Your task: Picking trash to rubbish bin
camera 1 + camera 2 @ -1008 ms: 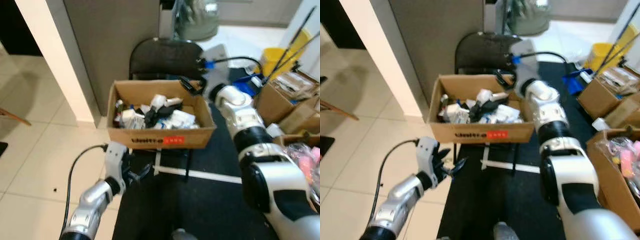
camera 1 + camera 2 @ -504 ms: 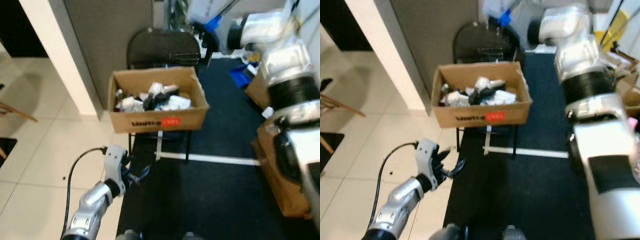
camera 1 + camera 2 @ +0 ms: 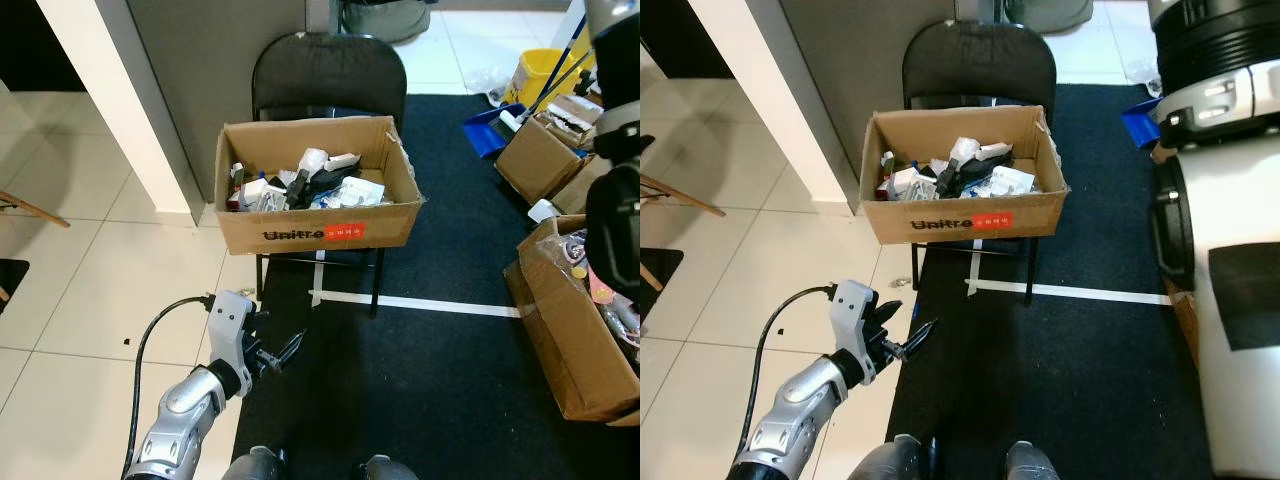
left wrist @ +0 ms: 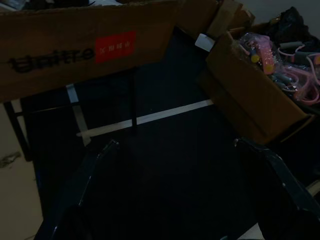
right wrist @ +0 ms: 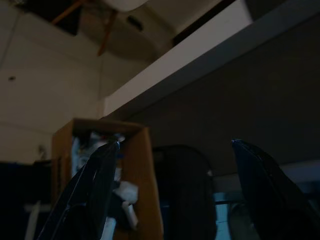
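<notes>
A cardboard box (image 3: 315,235) with a red label stands on a black chair (image 3: 330,80). It holds several pieces of trash (image 3: 310,190), white and black wrappers and cartons. My left gripper (image 3: 272,345) hangs low in front of the chair, over the edge of the black mat, open and holding nothing. Its wrist view looks past its fingers (image 4: 90,170) at the box front (image 4: 75,55). My right arm (image 3: 1230,250) is raised high at the right edge. In its wrist view the right gripper (image 5: 172,145) is open and empty, with the box (image 5: 135,170) at the lower left.
A white pillar (image 3: 110,110) and grey wall stand behind the chair. Open cardboard boxes (image 3: 575,330) with pink items line the right side. A yellow bucket (image 3: 545,70) and blue dustpan (image 3: 485,130) sit far right. White tape (image 3: 440,305) crosses the black mat.
My right arm has lifted from the box's far right corner up and off to the right. The camera has tilted, so the whole scene shifted. The left gripper has moved back, away from the box.
</notes>
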Controlling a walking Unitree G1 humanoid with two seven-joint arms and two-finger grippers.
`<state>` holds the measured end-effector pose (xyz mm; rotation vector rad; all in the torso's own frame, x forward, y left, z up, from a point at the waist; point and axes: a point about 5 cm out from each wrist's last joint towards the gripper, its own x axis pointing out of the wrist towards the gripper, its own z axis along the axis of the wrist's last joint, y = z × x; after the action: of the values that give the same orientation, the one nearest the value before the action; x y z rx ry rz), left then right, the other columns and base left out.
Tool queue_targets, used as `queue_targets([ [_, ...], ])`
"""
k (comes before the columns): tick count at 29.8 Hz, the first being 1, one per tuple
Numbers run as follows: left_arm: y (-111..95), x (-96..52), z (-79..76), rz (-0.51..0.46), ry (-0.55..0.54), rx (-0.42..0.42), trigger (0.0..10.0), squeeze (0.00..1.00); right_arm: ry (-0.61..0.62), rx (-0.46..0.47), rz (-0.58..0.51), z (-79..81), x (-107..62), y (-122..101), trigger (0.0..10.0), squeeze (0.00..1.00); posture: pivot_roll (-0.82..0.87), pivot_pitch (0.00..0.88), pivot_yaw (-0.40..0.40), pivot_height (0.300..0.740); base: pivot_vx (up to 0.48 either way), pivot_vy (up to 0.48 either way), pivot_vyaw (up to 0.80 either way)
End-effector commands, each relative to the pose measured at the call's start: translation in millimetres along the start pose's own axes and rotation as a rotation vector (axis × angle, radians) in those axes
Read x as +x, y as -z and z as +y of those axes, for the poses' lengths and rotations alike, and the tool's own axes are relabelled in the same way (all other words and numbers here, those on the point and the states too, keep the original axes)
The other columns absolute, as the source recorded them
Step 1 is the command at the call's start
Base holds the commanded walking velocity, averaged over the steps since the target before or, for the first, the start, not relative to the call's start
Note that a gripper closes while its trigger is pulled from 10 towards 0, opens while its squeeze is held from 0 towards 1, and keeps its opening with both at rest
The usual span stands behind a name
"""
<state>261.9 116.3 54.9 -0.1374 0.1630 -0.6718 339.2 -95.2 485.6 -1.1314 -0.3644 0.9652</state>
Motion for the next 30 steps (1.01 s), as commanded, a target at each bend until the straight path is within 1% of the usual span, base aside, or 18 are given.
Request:
queue_targets([
  [1, 3, -0.4, -2.3, 0.02, 0.005, 0.013, 10.0, 0.0, 0.002, -0.05, 0.001, -4.4, 0.0, -10, 10.0, 0.0, -0.04, 0.153, 0.029, 0.74, 0.0, 0.0, 0.0],
  [4, 2, -0.7, -1.0, 0.011, -0.001, 0.009, 10.0, 0.0, 0.066, -0.012, -0.088, -15.1, -6.7, -24, 10.0, 0.0, -0.03, 0.152, 0.026, 0.74, 0.0, 0.0, 0.0],
  [6, 2, -0.1, -1.0, 0.014, 0.002, 0.013, 10.0, 0.0, 0.113, -0.04, -0.081, -22.6, -11.8, -29, 10.0, 0.0, -0.03, 0.142, 0.027, 0.74, 0.0, 0.0, 0.0],
  [10, 1, 0.0, -1.2, 0.011, 0.005, 0.015, 10.0, 0.0, 0.104, -0.07, -0.002, -16.9, -2.1, -17, 10.0, 0.0, -0.03, 0.138, 0.024, 0.74, 0.0, 0.0, 0.0],
  [12, 1, -0.4, -0.6, 0.009, 0.002, 0.016, 10.0, 0.0, 0.099, -0.045, -0.044, -17.8, -4.0, -21, 10.0, 0.0, -0.03, 0.139, 0.026, 0.74, 0.0, 0.0, 0.0],
  [13, 0, -0.6, 0.4, 0.008, -0.003, 0.015, 10.0, 0.0, 0.073, 0.025, -0.173, -20.5, -10.0, -33, 10.0, 0.0, -0.03, 0.136, 0.023, 0.74, 0.0, 0.0, 0.0],
  [14, 0, -0.6, 0.6, 0.007, -0.004, 0.015, 10.0, 0.0, 0.059, 0.046, -0.211, -20.9, -11.4, -37, 10.0, 0.0, -0.03, 0.136, 0.023, 0.74, 0.0, 0.0, 0.0],
  [16, 0, -0.6, 0.9, 0.008, -0.004, 0.015, 10.0, 0.0, 0.057, 0.042, -0.203, -20.1, -9.6, -36, 10.0, 0.0, -0.03, 0.133, 0.025, 0.74, 0.0, 0.0, 0.0],
  [18, 0, -0.8, 1.2, 0.009, -0.002, 0.016, 10.0, 0.0, 0.085, 0.0, -0.09, -16.6, -1.7, -22, 10.0, 0.0, -0.04, 0.126, 0.025, 0.74, 0.0, 0.0, 0.0],
  [20, 2, -1.9, 3.6, 0.015, -0.008, 0.021, 10.0, 0.0, 0.105, -0.004, -0.002, -8.8, 9.5, -3, 10.0, 0.0, -0.04, 0.117, 0.029, 0.74, 0.0, 0.0, 0.0],
  [22, 5, -3.9, 8.0, 0.023, -0.033, 0.008, 10.0, 0.0, 0.05, 0.08, -0.051, 6.5, 22.8, 11, 10.0, 0.0, -0.04, 0.107, 0.035, 0.74, 0.0, 0.0, 0.0],
  [24, 5, -3.9, 8.0, 0.023, -0.033, 0.008, 10.0, 0.0, 0.05, 0.08, -0.051, 6.5, 22.8, 11, 10.0, 0.0, -0.04, 0.107, 0.035, 0.74, 0.0, 0.0, 0.0],
  [25, 7, -4.8, 10.2, 0.031, -0.047, 0.007, 10.0, 0.0, 0.037, 0.142, -0.052, 17.1, 30.1, 24, 10.0, 0.0, -0.04, 0.101, 0.036, 0.74, 0.0, 0.0, 0.0],
  [26, 13, -6.4, 14.4, 0.049, -0.08, -0.001, 10.0, 0.0, 0.022, 0.254, -0.046, 39.0, 40.1, 51, 10.0, 0.0, -0.03, 0.093, 0.037, 0.74, 0.0, 0.0, 0.0],
  [27, 17, -7.6, 17.1, 0.062, -0.101, -0.006, 10.0, 0.0, 0.018, 0.326, -0.033, 55.0, 45.8, 69, 10.0, 0.0, -0.02, 0.09, 0.038, 0.74, 0.0, 0.0, 0.0],
  [28, 24, -11.6, 23.4, 0.087, -0.144, -0.022, 10.0, 0.0, -0.009, 0.46, -0.014, 85.5, 53.2, 98, 10.0, 0.0, -0.02, 0.082, 0.042, 0.74, 0.0, 0.0, 0.0],
  [29, 24, -11.6, 23.4, 0.087, -0.144, -0.022, 10.0, 0.0, -0.009, 0.46, -0.014, 85.5, 53.2, 98, 10.0, 0.0, -0.02, 0.082, 0.042, 0.74, 0.0, 0.0, 0.0],
  [30, 33, -17.2, 30.1, 0.12, -0.189, -0.035, 10.0, 0.0, -0.046, 0.588, -0.012, 117.1, 58.0, 121, 10.0, 0.0, -0.02, 0.08, 0.05, 0.74, 0.0, 0.0, 0.0],
])
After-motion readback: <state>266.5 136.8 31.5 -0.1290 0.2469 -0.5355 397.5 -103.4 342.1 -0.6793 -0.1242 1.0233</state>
